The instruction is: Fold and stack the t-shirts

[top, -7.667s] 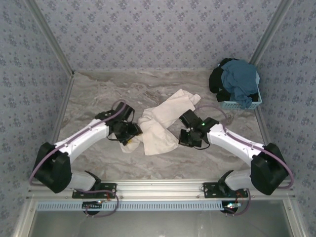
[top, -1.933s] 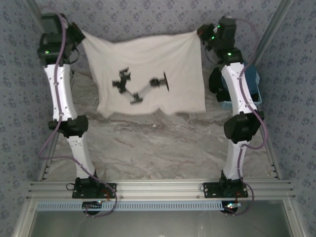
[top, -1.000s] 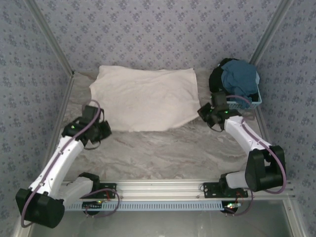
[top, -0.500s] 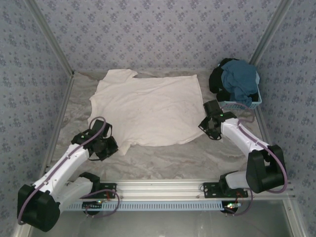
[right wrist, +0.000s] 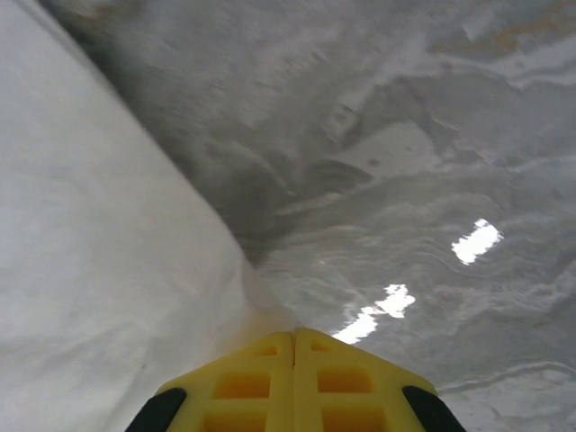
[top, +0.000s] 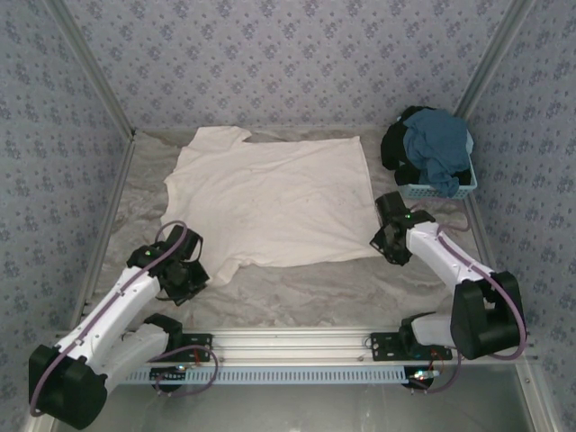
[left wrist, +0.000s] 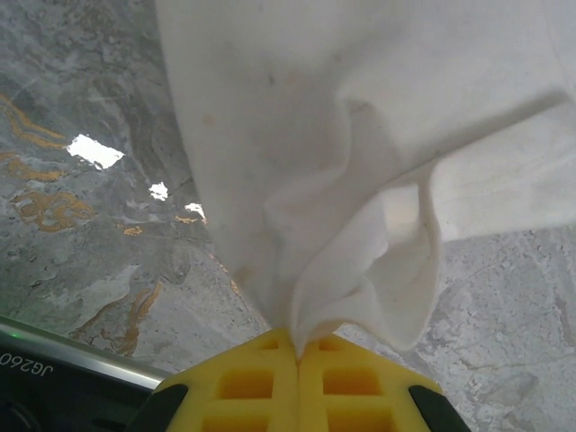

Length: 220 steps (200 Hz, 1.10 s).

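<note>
The cream-white t-shirt (top: 270,198) lies spread flat on the marble table, its collar toward the left wall. My left gripper (top: 192,275) is at the shirt's near left corner, and the yellow fingers (left wrist: 261,378) are shut on a bunched fold of the cream cloth (left wrist: 360,162). At the near right corner, my right gripper (top: 390,245) has its yellow fingers (right wrist: 256,382) shut, and the edge of the cream cloth (right wrist: 108,270) runs into their tips. A teal-blue t-shirt (top: 437,144) and a black t-shirt (top: 394,144) are heaped on the basket.
A small light-blue lattice basket (top: 441,189) stands at the far right under the heaped shirts. A bare marble strip (top: 324,288) runs between the shirt's near side and the metal rail (top: 297,340). Patterned walls close off the left, right and far sides.
The shirt, held up and hanging earlier, now lies flat and spread wider. Since half a second ago both grippers have slid a little toward the near edge, still holding a sleeve end and a hem corner.
</note>
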Tool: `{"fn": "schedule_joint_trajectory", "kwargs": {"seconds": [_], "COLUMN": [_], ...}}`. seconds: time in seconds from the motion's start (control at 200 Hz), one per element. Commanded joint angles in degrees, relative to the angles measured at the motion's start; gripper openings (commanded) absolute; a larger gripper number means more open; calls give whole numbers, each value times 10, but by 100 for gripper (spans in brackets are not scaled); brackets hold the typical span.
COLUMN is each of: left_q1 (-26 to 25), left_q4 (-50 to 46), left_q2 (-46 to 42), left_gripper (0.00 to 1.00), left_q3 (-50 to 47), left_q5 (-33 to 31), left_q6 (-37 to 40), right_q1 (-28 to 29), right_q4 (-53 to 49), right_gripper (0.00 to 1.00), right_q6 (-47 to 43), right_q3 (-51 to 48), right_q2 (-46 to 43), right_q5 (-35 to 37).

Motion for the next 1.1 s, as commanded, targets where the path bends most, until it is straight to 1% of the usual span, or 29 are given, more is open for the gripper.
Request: {"fn": "schedule_joint_trajectory", "kwargs": {"seconds": [0.0, 0.025, 0.105, 0.15, 0.205, 0.24, 0.285, 0.345, 0.365, 0.465, 0.51, 0.545, 0.639, 0.739, 0.859, 0.889, 1.094], "left_q1": [-4, -3, -3, -4, -3, 0, 14, 55, 73, 150, 169, 179, 198, 211, 223, 225, 254], "left_q4": [-40, -47, -72, -84, -86, -81, -53, -7, 9, 118, 147, 162, 164, 177, 195, 196, 186], "left_q2": [-12, -18, -37, -41, -36, -24, 1, 51, 69, 160, 208, 252, 369, 461, 539, 557, 659], "left_gripper": [4, 8, 17, 25, 36, 39, 41, 40, 39, 33, 30, 28, 25, 23, 22, 22, 21], "left_q3": [19, 30, 76, 109, 147, 168, 186, 201, 204, 214, 232, 249, 299, 323, 343, 351, 435], "left_q5": [-14, -21, -53, -77, -103, -115, -112, -77, -63, 13, 31, 40, 61, 90, 109, 112, 109], "left_q6": [-33, -39, -56, -63, -63, -59, -41, -13, -6, 14, 18, 27, 52, 64, 72, 75, 99], "right_q1": [-14, -18, -20, -18, -4, 9, 30, 55, 60, 76, 79, 76, 59, 43, 37, 36, 20], "right_q4": [-39, -51, -92, -106, -111, -100, -73, -11, 10, 133, 165, 172, 171, 152, 97, 79, -6], "right_gripper": [4, 10, 27, 36, 43, 45, 42, 29, 27, 26, 26, 26, 25, 24, 25, 26, 26], "right_q6": [29, 36, 55, 65, 66, 60, 41, 2, -10, -61, -64, -65, -63, -52, -48, -47, -48], "right_q3": [-8, -6, 14, 32, 54, 65, 81, 93, 97, 104, 107, 112, 139, 170, 232, 262, 406], "right_q2": [2, 0, -13, -26, -41, -48, -46, -27, -18, 32, 55, 78, 149, 221, 304, 324, 453], "right_q5": [7, 11, 34, 59, 79, 87, 92, 80, 71, 2, -18, -40, -73, -102, -106, -103, -113]}}
